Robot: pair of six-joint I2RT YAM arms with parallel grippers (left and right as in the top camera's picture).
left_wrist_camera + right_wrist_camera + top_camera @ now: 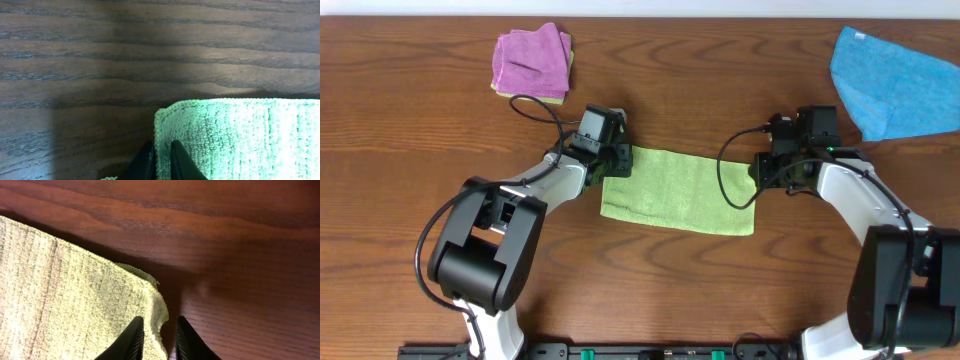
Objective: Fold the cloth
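Wood-grained brown counter carried everything in the overhead view. Near its middle, slightly toward 6 o'clock, lay the green cloth, a flat oblong with its long sides running from 9 to 3 o'clock. At 2 o'clock a blue cloth lay spread loosely, reaching the counter's edge. At 10 o'clock sat a folded pink cloth, with a yellow-green edge showing beneath it. The left claw met the green cloth at its 9 o'clock edge, its fingers closed narrowly on the hem there. The right claw stood at the 3 o'clock edge, fingers parted astride the hem, with a dark gap beside the fabric; a lower layer peeked out under the corner.
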